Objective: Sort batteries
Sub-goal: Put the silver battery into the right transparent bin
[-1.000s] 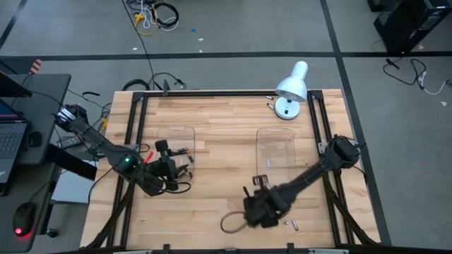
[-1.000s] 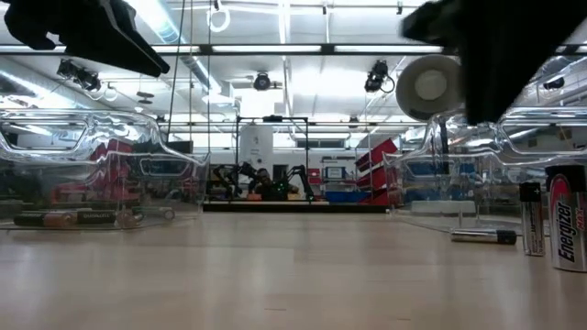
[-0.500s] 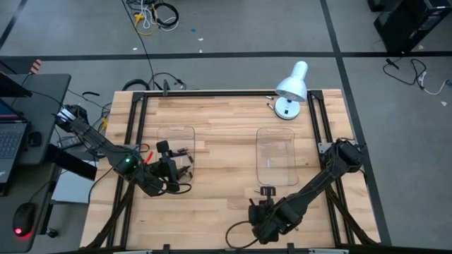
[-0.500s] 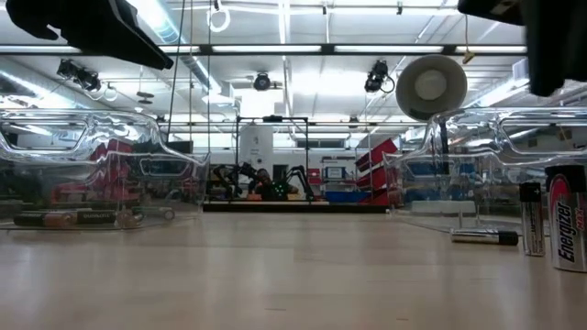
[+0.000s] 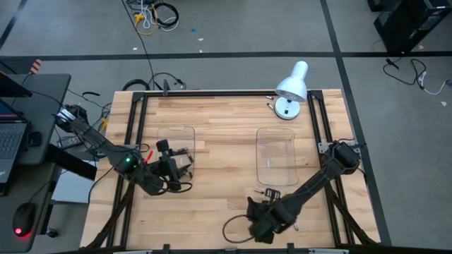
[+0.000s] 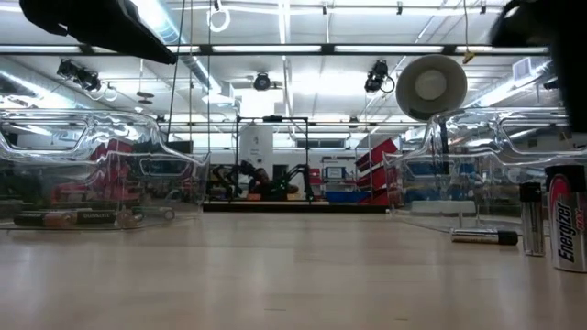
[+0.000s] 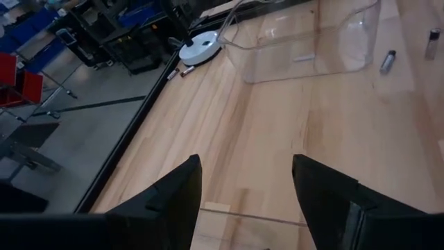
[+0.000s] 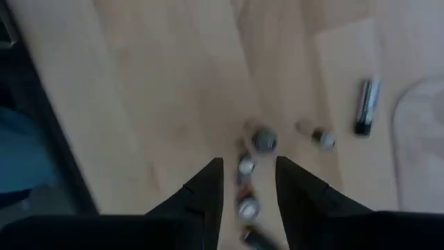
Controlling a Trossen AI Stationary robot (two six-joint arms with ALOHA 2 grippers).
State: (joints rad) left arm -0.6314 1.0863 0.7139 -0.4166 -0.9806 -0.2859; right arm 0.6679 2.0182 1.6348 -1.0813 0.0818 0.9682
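Several small batteries (image 8: 264, 141) stand upright in a cluster on the wood near the table's front right, and one battery (image 8: 365, 105) lies flat beside them. My right gripper (image 8: 248, 191) points down over the cluster, open, its fingers on either side of two of them without touching. The low view shows two upright batteries (image 6: 569, 229) and a lying battery (image 6: 484, 236) at the right. My left gripper (image 7: 246, 201) hovers open over the left clear tray (image 5: 175, 141), which holds a few batteries (image 6: 73, 218).
An empty clear tray (image 5: 275, 155) stands right of the table's middle. A white desk lamp (image 5: 291, 88) stands at the far right corner, with two loose batteries (image 7: 177, 71) beside its base. Bare wood lies between the two trays. Black frame rails (image 5: 134, 141) run along the table's sides.
My right gripper has shifted a little toward the table's near edge and rolled about its downward axis. In the low view its dark bulk has drawn away to the upper right corner. The batteries and trays have stayed where they were.
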